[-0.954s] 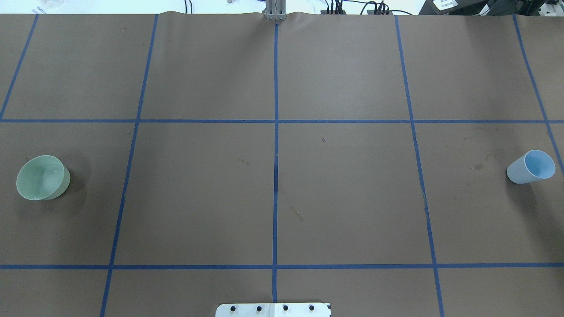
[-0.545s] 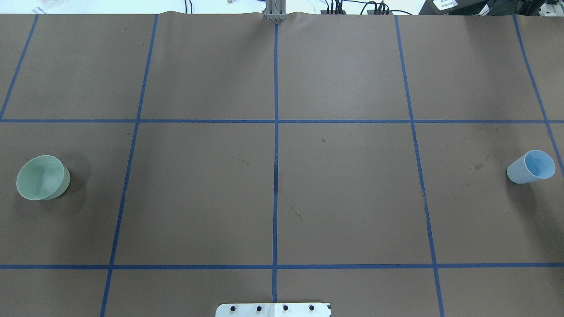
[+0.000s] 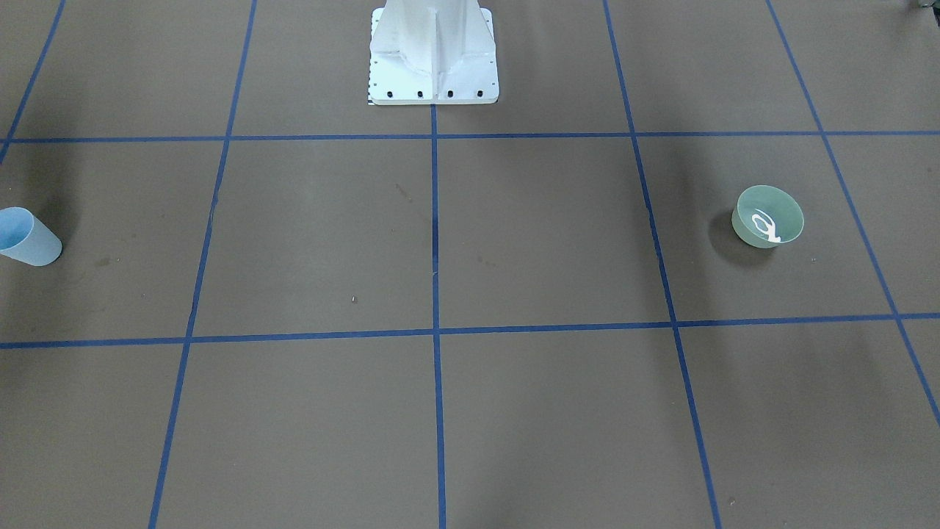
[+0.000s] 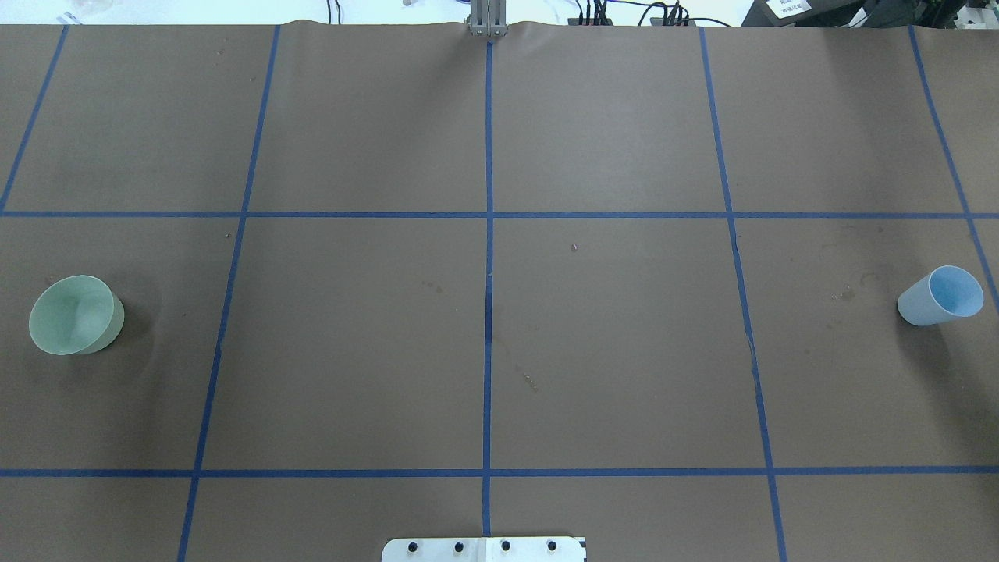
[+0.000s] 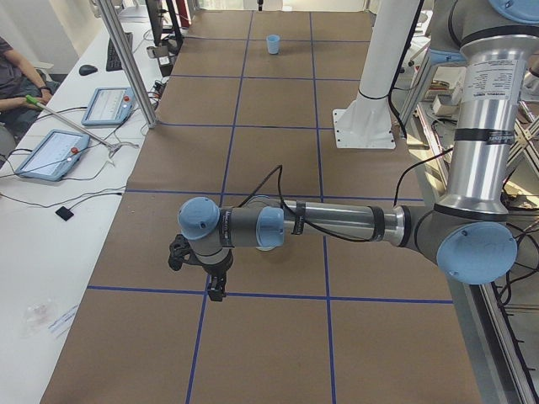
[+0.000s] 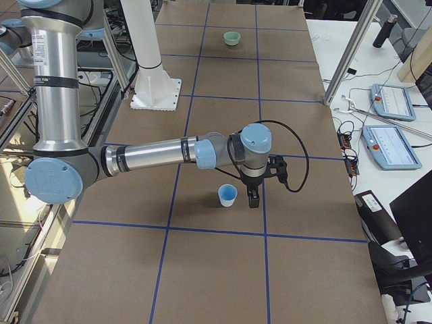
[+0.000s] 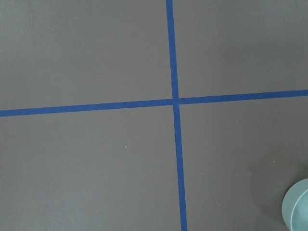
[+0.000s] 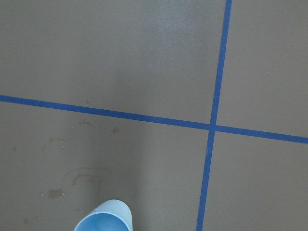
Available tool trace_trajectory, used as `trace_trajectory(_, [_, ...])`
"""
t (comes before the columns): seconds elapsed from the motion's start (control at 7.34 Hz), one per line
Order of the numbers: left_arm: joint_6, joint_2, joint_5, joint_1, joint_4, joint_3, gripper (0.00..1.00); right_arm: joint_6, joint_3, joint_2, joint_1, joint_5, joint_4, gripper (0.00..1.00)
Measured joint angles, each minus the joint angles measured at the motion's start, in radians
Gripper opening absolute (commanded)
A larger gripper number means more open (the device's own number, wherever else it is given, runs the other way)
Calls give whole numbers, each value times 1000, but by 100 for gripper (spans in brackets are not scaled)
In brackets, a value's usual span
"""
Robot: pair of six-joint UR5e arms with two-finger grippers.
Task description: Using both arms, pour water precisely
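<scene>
A pale green bowl (image 3: 767, 217) stands on the brown table at my left side (image 4: 76, 314). A white glint of water (image 3: 765, 226) lies in its bottom. A light blue cup (image 4: 940, 296) stands upright at my right side (image 3: 26, 236). My left arm's gripper (image 5: 206, 273) hangs well above the table; the arm hides the bowl in that view. My right gripper (image 6: 260, 189) hangs well above the height of the blue cup (image 6: 228, 195), apart from it. I cannot tell whether either gripper is open or shut. The wrist views show only the bowl's edge (image 7: 299, 207) and the cup's rim (image 8: 106, 217).
The white bolted pedestal (image 3: 433, 51) stands at the table's near middle edge. Blue tape lines (image 4: 488, 234) mark a grid on the brown cover. Tablets and cables (image 6: 388, 142) lie on side benches beyond the table's ends. A person (image 5: 13, 80) sits at the left-end bench.
</scene>
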Motion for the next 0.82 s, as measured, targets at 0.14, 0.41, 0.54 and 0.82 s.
trace_trajectory(0.14, [0,2,-5,0,0,-10,100,0,-2,0,-1,-7,0,99])
trace_trajectory(0.41, [0,19,-26,-1,3,-41,100,0,-6,2,-2,-45,1,99])
trace_trajectory(0.54, [1,35,-42,-1,2,-59,100,0,-7,2,-2,-61,1,99])
trace_trajectory(0.82, [2,48,-56,0,-1,-76,100,0,-7,0,-3,-58,1,99])
